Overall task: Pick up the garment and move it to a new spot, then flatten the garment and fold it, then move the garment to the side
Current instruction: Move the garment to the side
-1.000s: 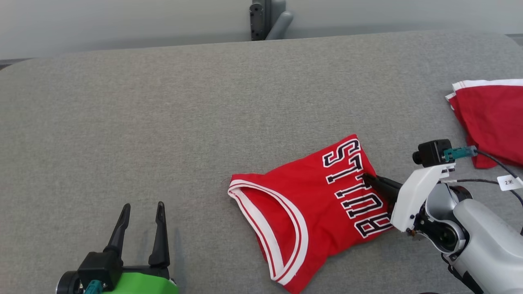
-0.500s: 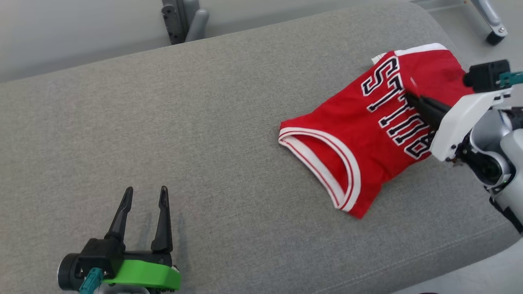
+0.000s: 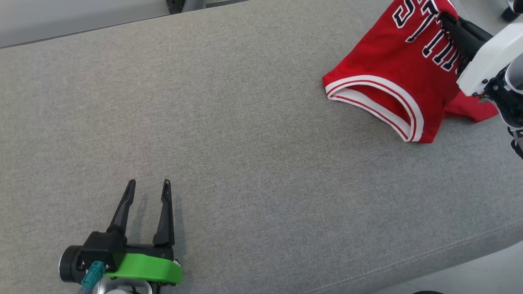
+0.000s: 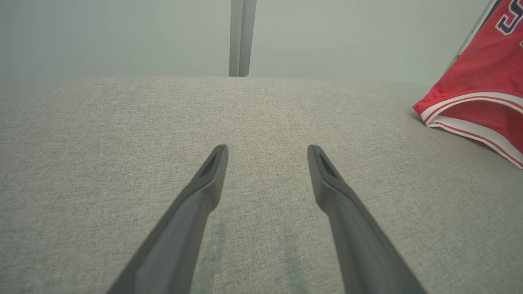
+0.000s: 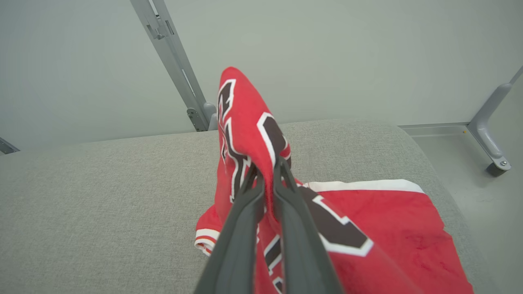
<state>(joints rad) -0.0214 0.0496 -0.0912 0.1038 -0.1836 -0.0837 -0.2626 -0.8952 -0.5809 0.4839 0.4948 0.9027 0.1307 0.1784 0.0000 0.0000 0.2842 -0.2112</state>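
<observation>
The garment (image 3: 388,61) is a red jersey with white trim and black-and-white letters, at the far right of the grey table (image 3: 245,143). My right gripper (image 3: 443,18) is shut on a fold of its lettered part and holds that part up, while the neck end rests on the table. The right wrist view shows the garment (image 5: 245,110) pinched between the closed fingers of the right gripper (image 5: 267,167) and draped over them. My left gripper (image 3: 148,183) stands open at the lower left, just above the table, with nothing between its fingers. In the left wrist view the left gripper (image 4: 265,151) is open and the garment (image 4: 482,77) sits far right.
A flat red cloth with a white band (image 5: 392,212) lies beneath the held jersey at the table's right end. The table's rounded right corner (image 3: 506,241) is close by. A grey metal frame post (image 5: 179,73) and a castor leg (image 5: 494,163) stand beyond the table.
The head view has swung, so the table sits higher and further left. My right gripper has carried the garment to the table's right end and raised it. The left gripper stayed open.
</observation>
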